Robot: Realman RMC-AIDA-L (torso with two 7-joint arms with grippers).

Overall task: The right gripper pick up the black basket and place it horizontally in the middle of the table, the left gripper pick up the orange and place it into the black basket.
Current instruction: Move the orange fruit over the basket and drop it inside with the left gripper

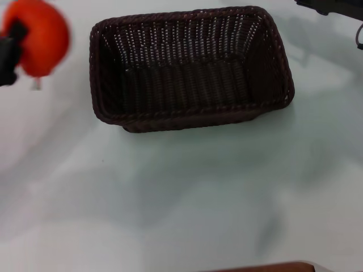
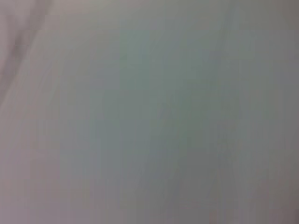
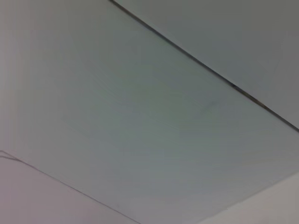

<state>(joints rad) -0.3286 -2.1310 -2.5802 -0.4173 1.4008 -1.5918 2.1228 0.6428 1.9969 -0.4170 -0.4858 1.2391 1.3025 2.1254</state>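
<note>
The black basket lies lengthwise across the white table, open side up and empty. The orange hangs in the air left of the basket, off the table surface, at the far left of the head view. My left gripper is shut on it, with one black finger across its left side. My right gripper shows only as a dark arm tip with a cable at the far right corner, behind and to the right of the basket. Both wrist views show only pale surface.
A brown edge shows at the table's near side. A thin dark seam crosses the pale surface in the right wrist view.
</note>
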